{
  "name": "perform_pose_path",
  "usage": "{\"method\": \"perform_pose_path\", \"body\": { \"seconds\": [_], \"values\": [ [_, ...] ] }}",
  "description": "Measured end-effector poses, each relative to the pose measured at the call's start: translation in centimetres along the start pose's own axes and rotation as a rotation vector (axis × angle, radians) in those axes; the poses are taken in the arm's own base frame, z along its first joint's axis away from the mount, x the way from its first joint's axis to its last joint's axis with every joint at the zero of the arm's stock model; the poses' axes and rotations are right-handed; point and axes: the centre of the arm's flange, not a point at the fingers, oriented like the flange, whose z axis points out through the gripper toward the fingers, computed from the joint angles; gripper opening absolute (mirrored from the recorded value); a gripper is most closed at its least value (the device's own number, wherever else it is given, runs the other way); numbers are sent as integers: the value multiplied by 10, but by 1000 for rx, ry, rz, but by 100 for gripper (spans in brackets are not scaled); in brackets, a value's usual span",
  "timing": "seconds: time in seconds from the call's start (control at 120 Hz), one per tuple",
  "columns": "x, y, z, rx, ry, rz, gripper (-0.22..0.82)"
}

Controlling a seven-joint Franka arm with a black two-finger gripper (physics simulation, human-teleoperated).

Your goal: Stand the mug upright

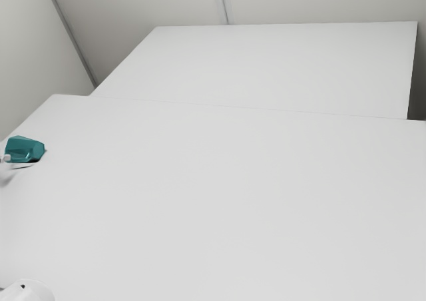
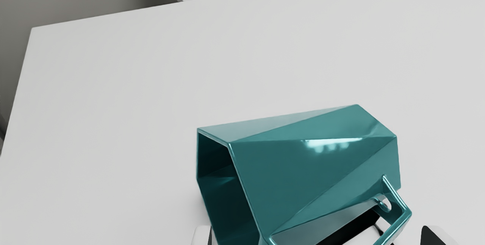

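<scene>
The teal faceted mug (image 1: 24, 149) lies on its side by the exterior view's left edge. Against that edge, at the mug's side, a small pale tip of my gripper (image 1: 6, 158) is visible. In the wrist view the mug (image 2: 303, 169) shows its dark open mouth facing the side of one finger, and its angular handle (image 2: 402, 220) slants toward the other finger. My gripper (image 2: 318, 236) is open, with its fingertips wide apart and part of the mug between them. The mug's lower part is cut off from sight; a dark patch shows through the handle loop.
The white table (image 1: 226, 201) extends from the mug toward the exterior view's right. Another white surface (image 1: 266, 64) adjoins its far edge, with pale walls behind. A white rounded part (image 1: 30, 292) stands at the exterior view's lower left corner.
</scene>
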Motion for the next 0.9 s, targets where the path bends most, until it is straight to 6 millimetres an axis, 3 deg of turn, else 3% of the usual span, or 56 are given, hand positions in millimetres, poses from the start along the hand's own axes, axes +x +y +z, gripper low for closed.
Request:
{"method": "perform_pose_path", "body": {
  "seconds": [0.3, 0.667, 0.9],
  "values": [
    [-20, -5, 13, 24, 79, -47, 60],
    [-6, 3, 41, -9, 89, -27, 60],
    [-7, 7, 49, -22, 76, -24, 60]
  ]
}}
